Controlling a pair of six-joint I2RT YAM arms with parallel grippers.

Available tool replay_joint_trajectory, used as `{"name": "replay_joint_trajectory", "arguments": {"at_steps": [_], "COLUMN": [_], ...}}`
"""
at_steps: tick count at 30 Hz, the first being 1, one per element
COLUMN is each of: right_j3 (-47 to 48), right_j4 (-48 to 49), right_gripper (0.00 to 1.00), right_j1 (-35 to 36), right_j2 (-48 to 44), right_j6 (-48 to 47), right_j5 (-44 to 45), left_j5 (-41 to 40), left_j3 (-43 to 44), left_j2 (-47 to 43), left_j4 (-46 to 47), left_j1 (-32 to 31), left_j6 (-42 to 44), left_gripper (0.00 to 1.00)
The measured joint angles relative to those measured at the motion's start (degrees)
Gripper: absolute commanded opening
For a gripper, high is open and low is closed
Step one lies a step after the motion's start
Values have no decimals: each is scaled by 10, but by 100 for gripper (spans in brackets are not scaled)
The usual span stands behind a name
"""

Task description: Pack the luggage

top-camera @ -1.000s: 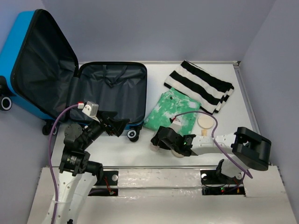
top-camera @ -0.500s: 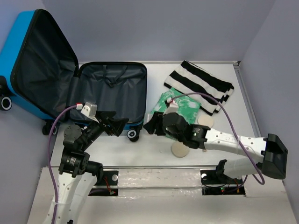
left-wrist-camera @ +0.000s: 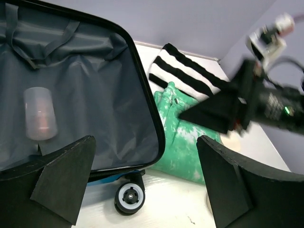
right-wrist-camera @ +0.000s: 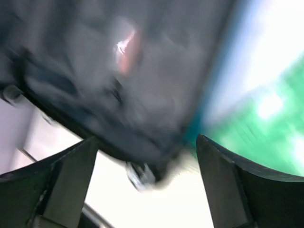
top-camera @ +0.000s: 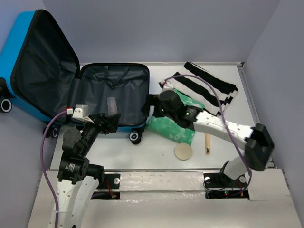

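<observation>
The blue luggage (top-camera: 28,61) lies open at the back left, its lid leaning up and its grey-lined base (top-camera: 118,90) flat on the table. A translucent bottle (top-camera: 112,105) lies on the lining; it also shows in the left wrist view (left-wrist-camera: 40,114) and, blurred, in the right wrist view (right-wrist-camera: 126,52). My left gripper (top-camera: 111,122) is open and empty at the base's front edge, above a wheel (left-wrist-camera: 129,198). My right gripper (top-camera: 153,107) is open and empty at the base's right edge, over the green garment (top-camera: 173,127).
A black-and-white striped garment (top-camera: 204,88) lies at the back right, touching the green one. A round beige disc (top-camera: 184,152) and a wooden stick (top-camera: 207,143) lie on the table's front part. Walls close the back and right sides.
My right arm swung from the table's front up and left to the luggage's right edge. The bottle now lies in the luggage. The green garment has stayed in place. My left gripper moved slightly left.
</observation>
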Motion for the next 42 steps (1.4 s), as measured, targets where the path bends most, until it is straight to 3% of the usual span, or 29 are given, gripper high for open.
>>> {"name": "replay_joint_trajectory", "arguments": {"at_steps": [2,4,7,11,15,19,22,23,28,30,38,42], "right_j3": [-120,-245,-357,-444,-475,-476,-478,-481,-495,-495,-490,-423], "right_j4": [-19,-51,-111,-205,-275,-301,-305,-300,-289,-275,-288,-315], "right_gripper": [72,68,67,74,77,70,57,47,25,8,7,7], "right_j1": [-2,-2,-2,-3,-3,-3,-3,-3,-3,-3,-3,-3], "right_j2": [-96,-221,-357,-445,-447,-416,-386,-373,-337,-332,-377,-410], "right_j6": [5,26,67,125,163,189,205,211,227,232,222,186], "right_j5": [9,20,26,9,-9,-3,3,5,5,5,6,-2], "left_j5": [-2,-3,-1,3,5,8,9,9,11,11,11,11], "left_j3": [0,0,0,0,0,0,0,0,0,0,0,0], "left_j2": [-1,-3,-7,-7,-7,-11,-16,-17,-21,-22,-28,-28], "left_j4": [-2,-3,-1,0,2,3,4,4,4,4,4,4], "left_j1": [-1,-5,-9,-12,-12,-13,-17,-20,-27,-28,-29,-31], "left_j6": [0,0,-2,-4,-4,-4,-4,-4,-4,-4,-4,-4], "left_gripper": [99,99,99,99,99,99,99,99,99,99,99,99]}}
